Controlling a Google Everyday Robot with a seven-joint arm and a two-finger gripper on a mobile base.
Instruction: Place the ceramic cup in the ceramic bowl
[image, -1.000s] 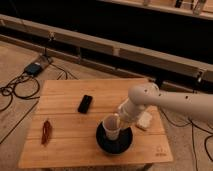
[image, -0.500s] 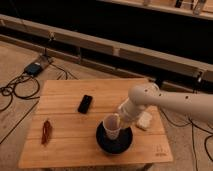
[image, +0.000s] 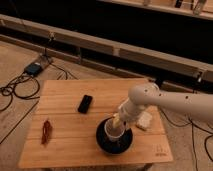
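The black ceramic bowl (image: 114, 140) sits on the wooden table (image: 65, 150), near its front right. The white ceramic cup (image: 113, 129) stands upright inside the bowl. My gripper (image: 118, 122) is at the cup's upper right rim, reaching down from the white arm (image: 165, 100) that comes in from the right. The gripper has opened and let go of the cup.
A flat black phone-like rectangle (image: 85, 103) lies at the table's middle. A reddish-brown item (image: 46, 131) lies at the left. A white box (image: 144, 121) sits right of the bowl, partly behind the arm. Cables (image: 15, 90) and a device (image: 34, 69) lie on the floor at left.
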